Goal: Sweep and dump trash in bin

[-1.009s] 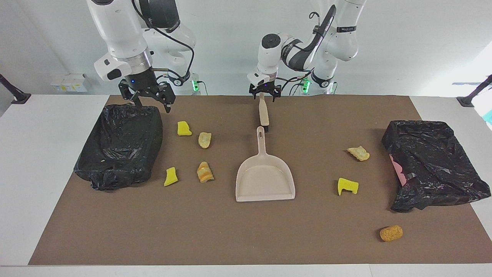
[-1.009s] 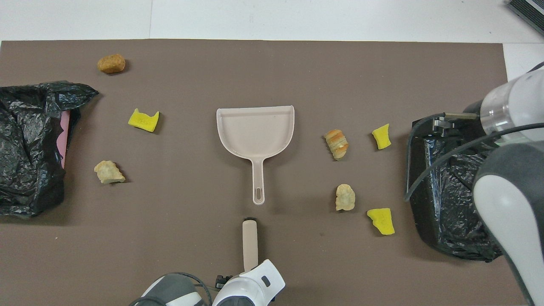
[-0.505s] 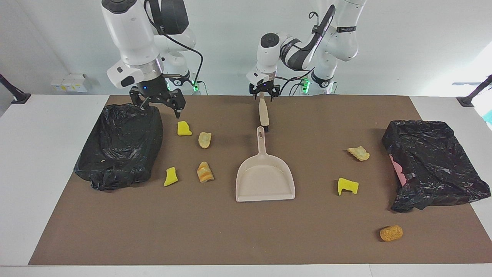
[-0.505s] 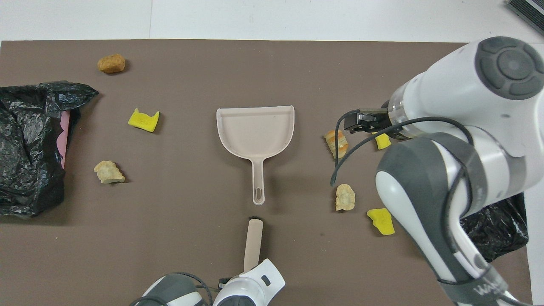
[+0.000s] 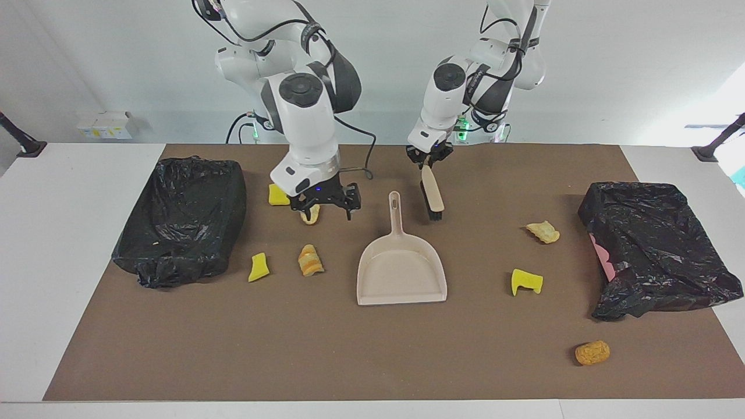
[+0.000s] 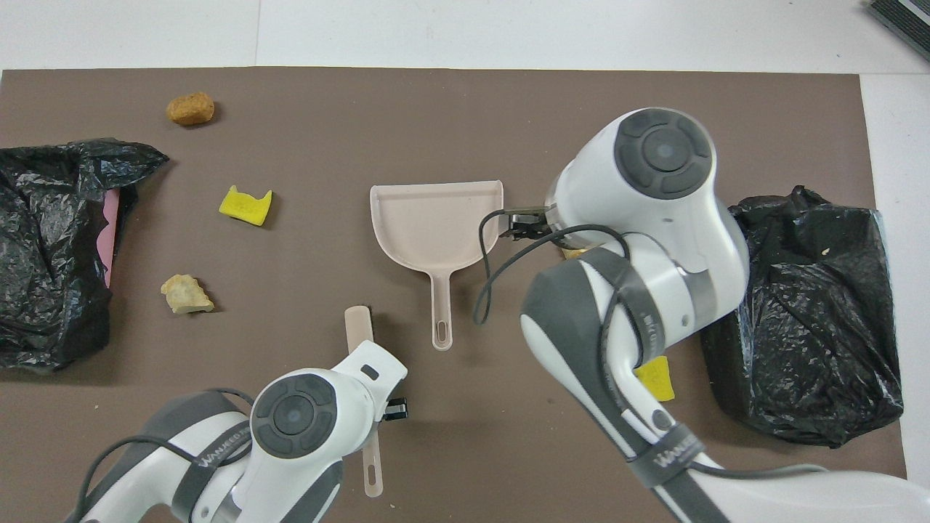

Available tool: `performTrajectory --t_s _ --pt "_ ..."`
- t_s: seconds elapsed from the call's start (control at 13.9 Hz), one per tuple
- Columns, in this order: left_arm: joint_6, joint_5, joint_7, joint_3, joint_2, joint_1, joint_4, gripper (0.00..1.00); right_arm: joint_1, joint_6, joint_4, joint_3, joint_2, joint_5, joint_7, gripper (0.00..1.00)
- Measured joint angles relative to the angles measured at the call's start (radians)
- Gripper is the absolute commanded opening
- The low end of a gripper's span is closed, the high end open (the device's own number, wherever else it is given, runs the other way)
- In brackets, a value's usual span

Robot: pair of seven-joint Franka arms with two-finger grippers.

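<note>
left end effector (image 5: 429,163) clamped on the brush (image 5: 432,196), right end effector (image 5: 324,208) fingers apart over a tan scrap (image 5: 310,215); seven trash scraps, two bins (image 5: 180,221)

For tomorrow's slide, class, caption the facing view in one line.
Left gripper lifts the brush beside the dustpan; right gripper hangs open over scraps.

Surface: white table (image 5: 70,244) under a brown mat (image 5: 326,349).
Centre: beige dustpan (image 5: 401,270) beside the right gripper (image 5: 324,205).
Scraps: trash (image 5: 311,260) scattered on the mat.
Ends: two black-bagged bins (image 5: 180,218).
</note>
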Motion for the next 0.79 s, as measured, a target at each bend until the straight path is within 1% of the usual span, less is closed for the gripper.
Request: performTrajectory --t_s 0.29,0.5,0.65,0.79 --pt "-0.033 0.110 -0.016 0.002 0.034 0.141 0.030 0.00 0.106 0.028 0.000 0.002 0.043 0.001 0.093 1.00" --pt "-0.055 0.190 -0.098 0.002 0.070 0.244 0.076 0.00 0.179 0.088 -0.001 0.002 0.097 0.000 0.174 1.00" --pt "-0.089 0.231 -0.178 0.002 0.094 0.328 0.109 0.00 0.207 0.125 -0.003 0.002 0.134 0.000 0.199 1.00" --pt "-0.141 0.267 -0.202 0.003 0.106 0.407 0.124 0.00 0.219 0.160 -0.010 0.002 0.162 0.000 0.214 1.00"
